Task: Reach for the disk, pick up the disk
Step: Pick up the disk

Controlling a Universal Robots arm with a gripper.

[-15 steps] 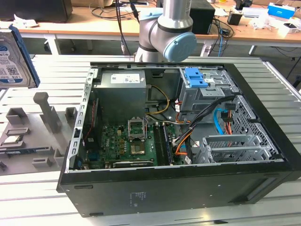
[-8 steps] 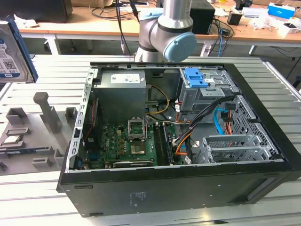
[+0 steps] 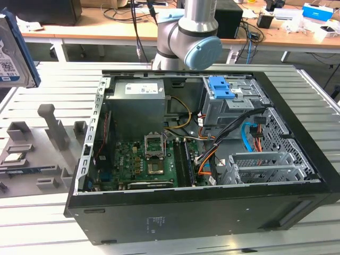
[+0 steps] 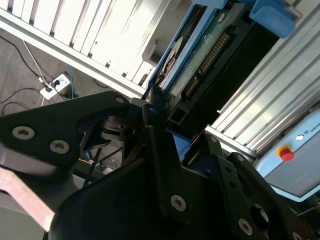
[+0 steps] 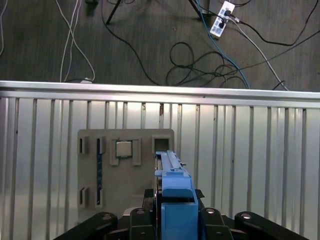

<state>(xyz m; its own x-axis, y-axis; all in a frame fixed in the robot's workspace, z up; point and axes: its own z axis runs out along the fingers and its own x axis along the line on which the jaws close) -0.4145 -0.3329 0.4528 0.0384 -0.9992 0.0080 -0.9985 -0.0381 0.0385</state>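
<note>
The disk [image 3: 11, 53], silver with a printed label and a blue side rail, hangs in the air at the exterior view's far left, above the grey fixture. Seen from the first wrist view, the disk [image 5: 172, 175] stands on edge with its blue rail facing the camera, and my gripper [image 5: 175, 220] is shut on it from both sides. The second wrist view shows the disk's green circuit board [image 4: 205, 55] held between the black fingers [image 4: 165, 165] of my gripper [image 4: 160, 115].
An open black computer case [image 3: 212, 212] fills the middle of the slatted metal table [image 3: 42, 223]. The grey fixture plate [image 5: 125, 200] with upright posts [image 3: 50, 127] lies below the disk. The arm's joint [image 3: 191, 37] stands behind the case. Cables and a power strip [image 5: 220, 20] lie on the floor.
</note>
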